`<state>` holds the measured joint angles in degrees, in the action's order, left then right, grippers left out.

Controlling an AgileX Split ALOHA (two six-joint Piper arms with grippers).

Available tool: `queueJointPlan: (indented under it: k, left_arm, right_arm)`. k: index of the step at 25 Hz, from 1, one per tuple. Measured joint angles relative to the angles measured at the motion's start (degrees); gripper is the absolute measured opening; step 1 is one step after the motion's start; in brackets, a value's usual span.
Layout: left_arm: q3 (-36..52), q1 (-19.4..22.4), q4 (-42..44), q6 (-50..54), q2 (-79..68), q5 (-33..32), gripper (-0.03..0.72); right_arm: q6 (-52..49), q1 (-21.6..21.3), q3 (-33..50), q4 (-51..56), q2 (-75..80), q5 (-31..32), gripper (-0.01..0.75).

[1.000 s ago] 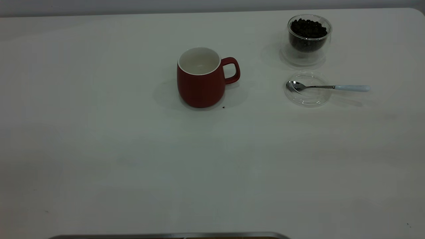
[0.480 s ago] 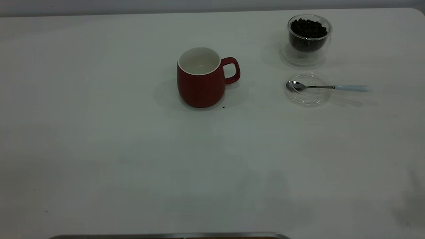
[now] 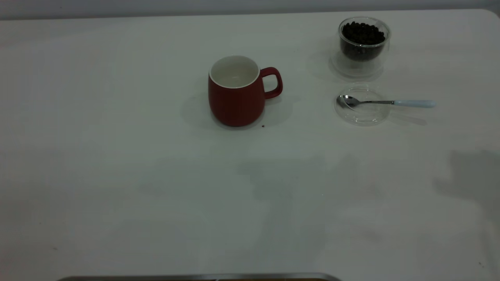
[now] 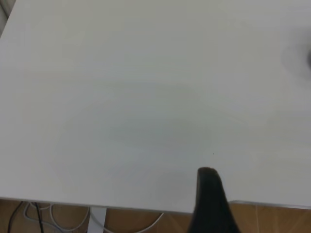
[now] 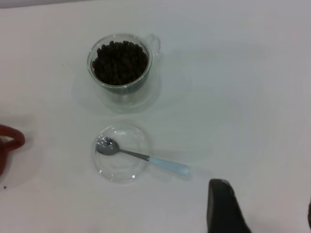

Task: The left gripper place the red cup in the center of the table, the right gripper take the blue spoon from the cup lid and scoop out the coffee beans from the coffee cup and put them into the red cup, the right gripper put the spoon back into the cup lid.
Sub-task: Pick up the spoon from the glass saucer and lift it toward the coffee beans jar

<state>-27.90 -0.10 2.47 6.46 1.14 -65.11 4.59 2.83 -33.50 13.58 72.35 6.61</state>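
The red cup (image 3: 236,91) stands upright near the middle of the table (image 3: 117,175), its handle turned to the right of the exterior view. It looks already placed, so I judge that the next step belongs to the right arm: to take the spoon (image 3: 386,102).

The spoon lies almost level across the picture in the exterior view. Its steel bowl rests inside the glass lid (image 3: 362,104), and its pale blue handle reaches out over the lid's rim to the right and ends above the bare table. The glass cup (image 3: 363,45) with the coffee beans (image 3: 362,34) stands just behind the lid, in the upper right of the frame.

In the right wrist view one dark finger (image 5: 222,206) of the right gripper shows at the bottom edge, and the spoon's handle tip (image 5: 181,169) is near it, up and to the left. So the handle end is the part of the spoon closest to this arm. These fingers are partly apart.

The left wrist view shows one dark finger (image 4: 210,199) over bare table near the table's edge, well apart from all the things; this gripper is open.

Around the handle the table is free. The glass cup behind the lid is the only close obstacle.
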Motion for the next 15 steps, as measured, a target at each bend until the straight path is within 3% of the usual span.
queueJointPlan:
  k: [8, 15]
  left_arm:
    - [0.0, 0.0, 0.0, 0.0, 0.0, 0.0, 0.561]
    - [0.0, 0.0, 0.0, 0.0, 0.0, 0.0, 0.561]
  right_arm:
    - [0.78, -1.05, -6.47, 1.69, 16.56, -2.85, 0.452]
    - [0.82, -11.18, -12.81, 2.49, 32.99, -2.94, 0.452]
